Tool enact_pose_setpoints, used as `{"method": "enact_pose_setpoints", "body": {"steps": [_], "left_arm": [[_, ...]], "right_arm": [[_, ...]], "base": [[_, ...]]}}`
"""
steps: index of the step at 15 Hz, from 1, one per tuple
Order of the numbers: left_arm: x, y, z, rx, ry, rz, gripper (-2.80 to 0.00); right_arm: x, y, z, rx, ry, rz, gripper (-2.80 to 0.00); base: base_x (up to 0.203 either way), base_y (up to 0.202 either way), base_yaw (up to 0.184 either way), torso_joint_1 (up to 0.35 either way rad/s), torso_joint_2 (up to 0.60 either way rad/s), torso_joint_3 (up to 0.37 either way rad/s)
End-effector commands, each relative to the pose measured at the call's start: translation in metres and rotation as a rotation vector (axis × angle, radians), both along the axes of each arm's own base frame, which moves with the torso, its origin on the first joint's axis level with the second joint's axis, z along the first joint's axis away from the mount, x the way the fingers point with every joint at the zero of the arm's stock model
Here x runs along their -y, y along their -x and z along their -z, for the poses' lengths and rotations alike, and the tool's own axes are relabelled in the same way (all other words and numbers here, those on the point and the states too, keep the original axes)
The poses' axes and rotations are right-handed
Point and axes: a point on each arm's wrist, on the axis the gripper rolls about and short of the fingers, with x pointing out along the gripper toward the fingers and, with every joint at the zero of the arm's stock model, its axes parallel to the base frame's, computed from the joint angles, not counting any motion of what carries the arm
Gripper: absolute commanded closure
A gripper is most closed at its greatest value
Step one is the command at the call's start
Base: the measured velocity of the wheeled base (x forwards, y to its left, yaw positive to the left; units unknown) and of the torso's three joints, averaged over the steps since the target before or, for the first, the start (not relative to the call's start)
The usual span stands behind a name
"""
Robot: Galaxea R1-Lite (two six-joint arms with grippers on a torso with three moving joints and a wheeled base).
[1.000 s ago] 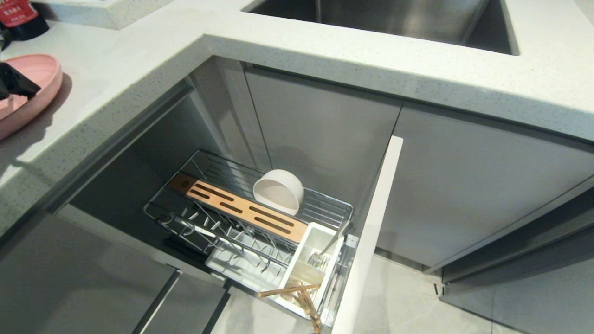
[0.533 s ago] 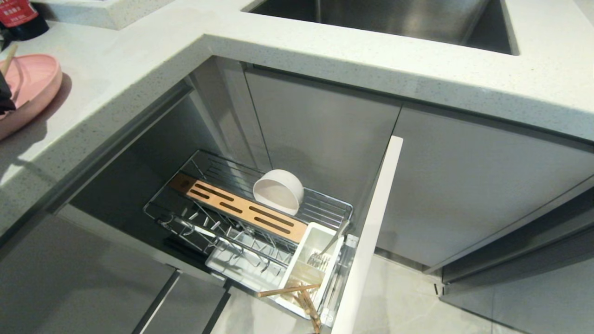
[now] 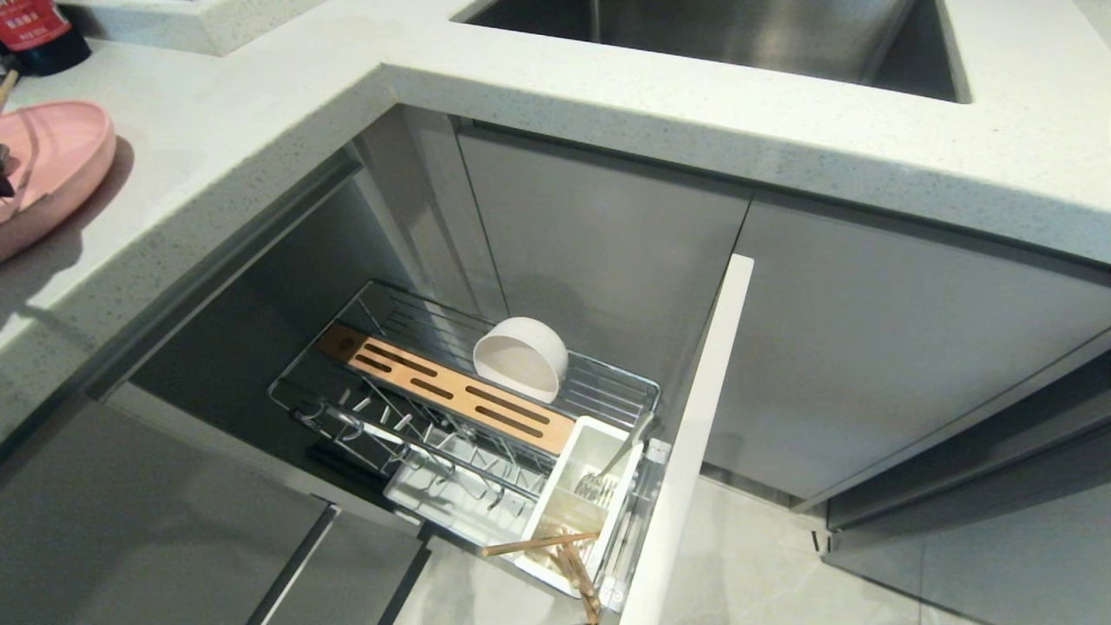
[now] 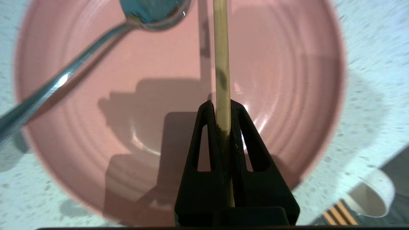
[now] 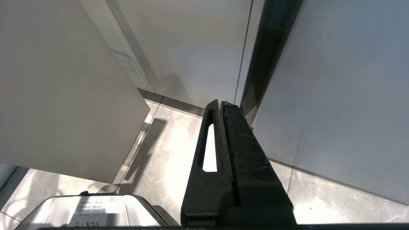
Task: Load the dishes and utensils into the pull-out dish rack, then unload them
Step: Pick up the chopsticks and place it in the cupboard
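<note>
White bowl (image 3: 521, 358) in dish rack (image 3: 451, 408).

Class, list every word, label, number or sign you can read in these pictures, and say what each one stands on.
Red label on the dark bottle at the counter's far left corner: white characters, too small to read.
White sticker on the grey-and-white object by the floor, right wrist view: upside-down print, too blurred to read.
Nothing else bears text.

Pink plate (image 4: 287, 64), silver spoon (image 4: 80, 60), white bowl (image 3: 521, 358).
</note>
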Motion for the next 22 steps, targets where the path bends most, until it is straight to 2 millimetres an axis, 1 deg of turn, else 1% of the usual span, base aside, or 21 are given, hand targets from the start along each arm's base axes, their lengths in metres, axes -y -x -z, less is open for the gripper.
{"method": "enact_pose_setpoints", "body": {"steps": [1, 3, 5, 7, 9, 11, 12, 14, 16, 18, 20, 22], "left_arm": [[0.0, 0.015, -0.008, 0.047, 0.003, 0.0, 0.0], [0.006, 0.036, -0.023, 0.169, 0.051, 0.031, 0.0], [0.015, 0.048, -0.034, 0.274, 0.109, 0.11, 0.0], [0.028, 0.058, -0.037, 0.314, 0.169, 0.232, 0.0], [0.042, 0.062, -0.035, 0.302, 0.211, 0.366, 0.0], [0.059, 0.061, -0.025, 0.243, 0.224, 0.494, 0.0], [0.072, 0.057, -0.015, 0.188, 0.217, 0.567, 0.0], [0.104, 0.046, 0.01, 0.051, 0.174, 0.688, 0.0], [0.13, 0.041, 0.033, -0.083, 0.114, 0.775, 0.0], [0.144, 0.046, 0.046, -0.184, 0.061, 0.836, 0.0], [0.149, 0.055, 0.058, -0.302, -0.003, 0.869, 0.0], [0.155, 0.059, 0.061, -0.381, 0.001, 0.862, 0.0]], "right_arm": [[0.0, 0.0, 0.0, 0.0, 0.0, 0.0, 0.0], [0.0, 0.0, 0.0, 0.0, 0.0, 0.0, 0.0], [0.0, 0.0, 0.0, 0.0, 0.0, 0.0, 0.0], [0.0, 0.0, 0.0, 0.0, 0.0, -0.001, 0.0], [0.0, 0.0, 0.0, 0.0, 0.0, 0.0, 0.0], [0.0, 0.0, 0.0, 0.0, 0.0, 0.0, 0.0], [0.0, 0.0, 0.0, 0.0, 0.0, 0.0, 0.0], [0.0, 0.0, 0.0, 0.0, 0.0, 0.0, 0.0], [0.0, 0.0, 0.0, 0.0, 0.0, -0.001, 0.0], [0.0, 0.0, 0.0, 0.0, 0.0, -0.001, 0.0], [0.0, 0.0, 0.0, 0.0, 0.0, 0.0, 0.0], [0.0, 0.0, 0.0, 0.0, 0.0, 0.0, 0.0]], "base": [[0.0, 0.0, 0.0, 0.0, 0.0, 0.0], [0.0, 0.0, 0.0, 0.0, 0.0, 0.0], [0.0, 0.0, 0.0, 0.0, 0.0, 0.0], [0.0, 0.0, 0.0, 0.0, 0.0, 0.0], [0.0, 0.0, 0.0, 0.0, 0.0, 0.0], [0.0, 0.0, 0.0, 0.0, 0.0, 0.0], [0.0, 0.0, 0.0, 0.0, 0.0, 0.0], [0.0, 0.0, 0.0, 0.0, 0.0, 0.0], [0.0, 0.0, 0.0, 0.0, 0.0, 0.0], [0.0, 0.0, 0.0, 0.0, 0.0, 0.0], [0.0, 0.0, 0.0, 0.0, 0.0, 0.0], [0.0, 0.0, 0.0, 0.0, 0.0, 0.0]]}}
